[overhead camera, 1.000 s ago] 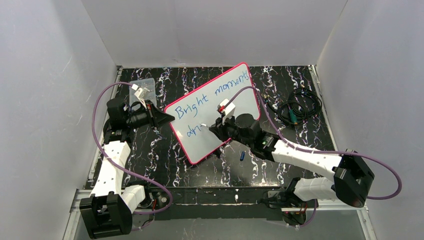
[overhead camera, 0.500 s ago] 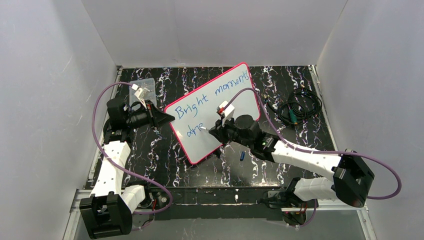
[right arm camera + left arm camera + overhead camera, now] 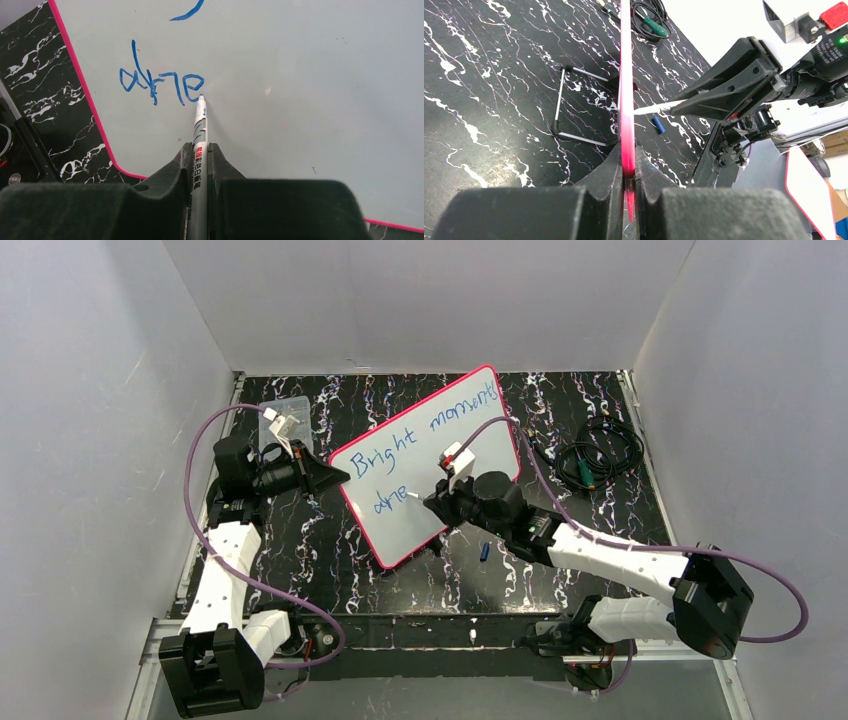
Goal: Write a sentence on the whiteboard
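Observation:
The whiteboard [image 3: 480, 445] stands tilted on a wire stand, white with a pink-red rim. The sentence [image 3: 425, 430] reads "Bright moments" on the top line in blue, and "ahe" [image 3: 160, 85] on the lower line. My left gripper [image 3: 335, 478] is shut on the board's left rim [image 3: 626, 125]. My right gripper [image 3: 432, 502] is shut on a silver marker [image 3: 199, 150]. The marker's blue tip [image 3: 201, 98] touches the board just right of the "e". The marker also shows in the left wrist view [image 3: 656, 107].
A blue marker cap [image 3: 484, 551] lies on the black marbled table below the board. A coil of black cable with a green plug [image 3: 595, 455] lies at the right. A small clear plastic box [image 3: 283, 415] sits at the back left. The wire stand [image 3: 574, 105] props the board.
The right gripper has moved the marker rightward along the lower line. The lower word has grown from "ah" to "ahe". The left arm has not moved.

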Controlling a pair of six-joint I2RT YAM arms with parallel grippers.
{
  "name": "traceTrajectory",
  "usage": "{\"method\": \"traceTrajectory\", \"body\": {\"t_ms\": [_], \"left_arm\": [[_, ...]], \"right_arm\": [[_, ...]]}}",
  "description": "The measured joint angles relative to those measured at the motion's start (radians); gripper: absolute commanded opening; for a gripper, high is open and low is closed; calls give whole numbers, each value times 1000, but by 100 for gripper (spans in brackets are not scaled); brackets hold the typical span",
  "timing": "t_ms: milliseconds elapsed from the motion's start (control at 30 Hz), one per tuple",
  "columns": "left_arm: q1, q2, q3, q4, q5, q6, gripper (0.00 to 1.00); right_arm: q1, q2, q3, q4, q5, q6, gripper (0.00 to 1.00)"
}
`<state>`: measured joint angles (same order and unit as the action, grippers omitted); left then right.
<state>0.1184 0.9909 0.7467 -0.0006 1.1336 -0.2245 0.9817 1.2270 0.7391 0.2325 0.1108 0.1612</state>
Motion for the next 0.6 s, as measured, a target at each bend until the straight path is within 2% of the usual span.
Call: {"method": "traceTrajectory", "body": {"t_ms": [233,600], "left_arm": [[0,0,0,0,3,0,0],[0,0,0,0,3,0,0]], "right_arm": [[0,-58,-1,20,32,0,1],[-7,-26,-1,29,48,-3,1]]}}
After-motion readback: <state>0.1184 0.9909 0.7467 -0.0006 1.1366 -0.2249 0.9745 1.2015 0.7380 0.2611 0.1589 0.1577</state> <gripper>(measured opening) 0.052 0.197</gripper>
